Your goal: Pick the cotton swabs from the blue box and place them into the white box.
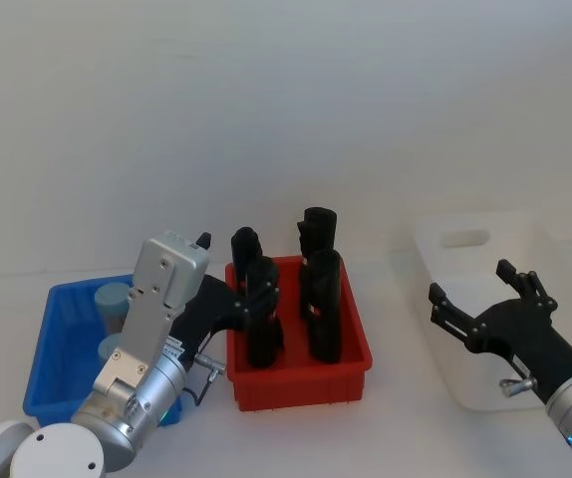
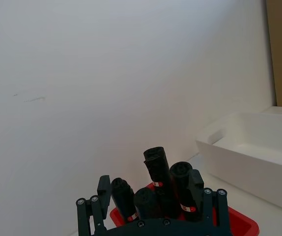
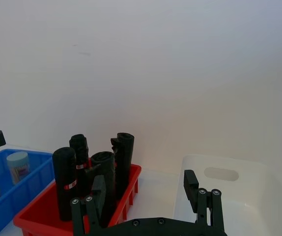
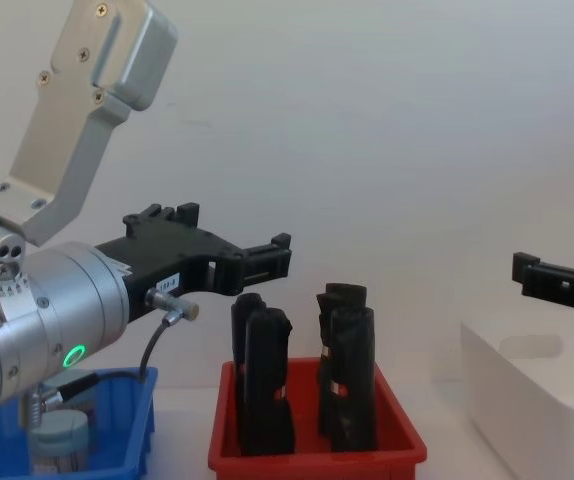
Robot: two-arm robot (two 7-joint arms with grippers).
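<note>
Well, the cotton swabs point(image 1: 115, 299) sit in the blue box point(image 1: 62, 339), two jars as far as I can see. The white box point(image 1: 450, 339) looks empty, so I think all the moving is left to do. The left hand point(image 2: 150, 186) hangs wide open, up high by the red bin point(image 1: 301, 383), to the right of the jars and not touching them. The right hand point(image 1: 470, 281) is wide open too, by the white box.
</note>
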